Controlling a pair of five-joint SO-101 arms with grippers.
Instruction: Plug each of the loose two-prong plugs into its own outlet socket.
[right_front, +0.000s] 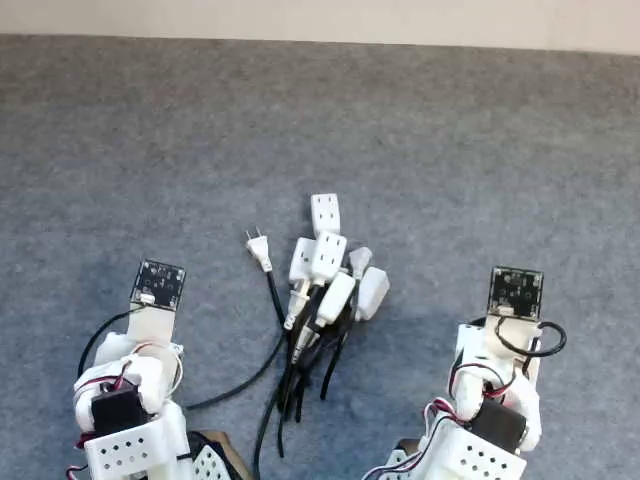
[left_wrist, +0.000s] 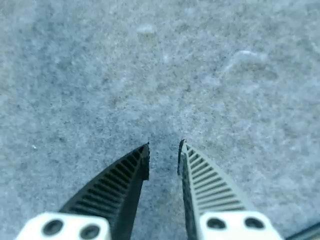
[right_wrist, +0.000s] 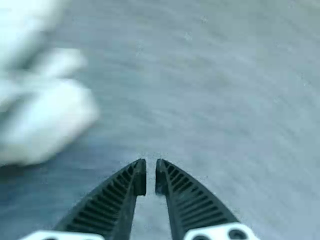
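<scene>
Item 1. Left gripper: fingertips slightly parted, nothing between them, poised low over bare grey felt surface. Judged a ready stance; the narrow gap suits a slim plug body.

Item 2. Right gripper: fingertips drawn almost together with a thin slit left, holding nothing. The blurred white bundle lies just off to one side of its tips and a little ahead.

Item 3. Loose two-prong plug: lying flat on the felt, apart from any socket, on the flank of the bundle nearer the left arm. It is ahead of that arm and toward the middle, with prongs pointing away from the arms. Its black cord runs back into the bundle. Judged the left gripper's natural pick, being free and closest to it.

Item 4. Outlet socket: white block at the far end of the bundle, beyond both grippers, slots facing up and so open to a plug.

Item 5. Bundle of white sockets and plugs: heaped between the two arms, cords trailing toward the arm bases. Which sockets are already mated cannot be told. The right arm stands beside it, judged placed to steady a socket
</scene>
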